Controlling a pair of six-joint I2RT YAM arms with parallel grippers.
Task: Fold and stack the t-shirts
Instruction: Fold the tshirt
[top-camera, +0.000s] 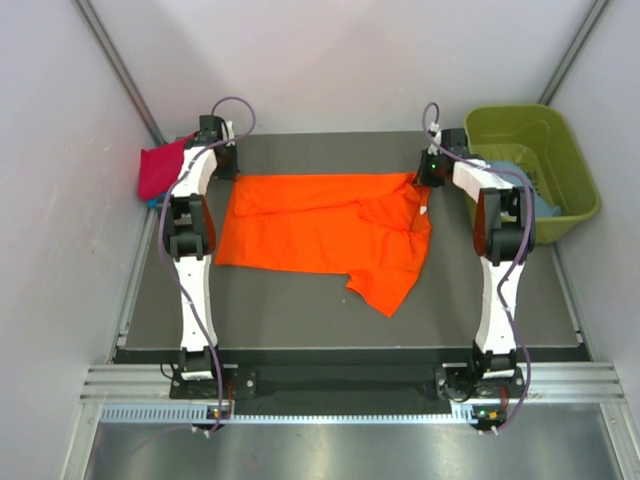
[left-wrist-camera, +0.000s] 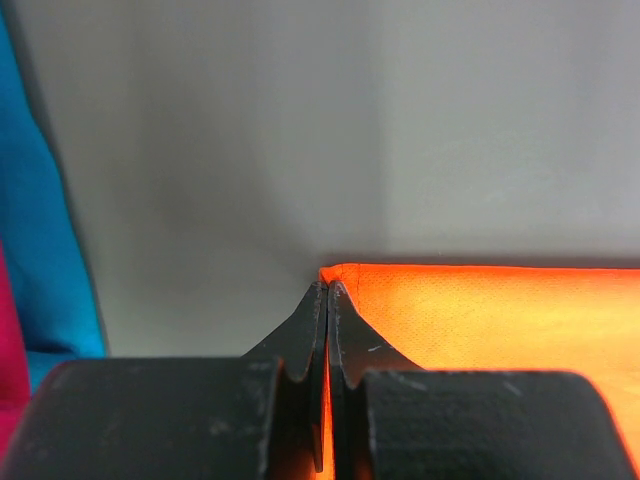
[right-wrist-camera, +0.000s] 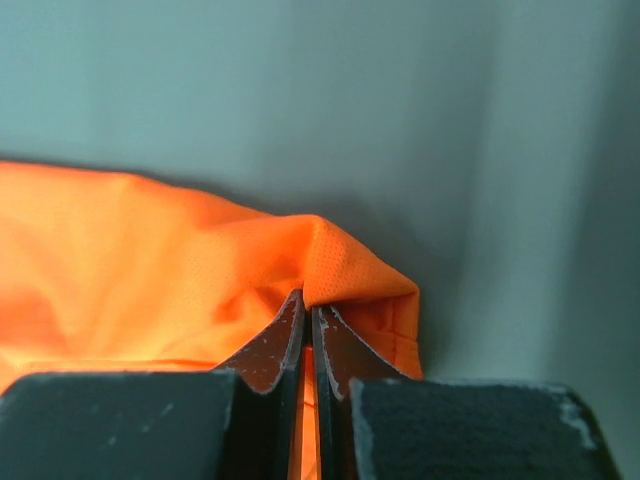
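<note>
Left tool (left-wrist-camera: 328, 292): pressed together on the far-left corner of the orange t-shirt (left-wrist-camera: 500, 320). A thin orange strip shows in the slit between its fingers (left-wrist-camera: 300, 335).
Right tool (right-wrist-camera: 308, 305): clamped on a bunched fold at the shirt's far-right edge. The cloth humps over the fingertips and hides where they meet.
Orange t-shirt from above: spread on the tabletop (top-camera: 300, 310) between the two tools, its far edge running roughly straight from one to the other. The part beside the right tool is rumpled, and a flap trails from there toward the arm bases.
Hard to read on the shirt: neck opening and sleeves do not stand out. The creased patch next to the right tool may be a sleeve folded over.
Tools from above: the wrists cover the fingertips, so the grips show only in the wrist views.
Crimson-pink t-shirt (top-camera: 160, 170): a crumpled heap just left of the left tool, partly behind that arm. In the left wrist view it is only a sliver at the frame edge.
Blue cloth (left-wrist-camera: 45, 240): left of the left tool, cut off by the frame, shape unreadable. From above only a scrap peeks out under the crimson heap.
Tub (top-camera: 560, 140): olive-green, just right of the right tool. It holds light blue cloth (top-camera: 520, 170), mostly hidden by the right arm and the tub wall.
Wrist views: the dark tool bodies fill the near part, with blurred grey behind.
</note>
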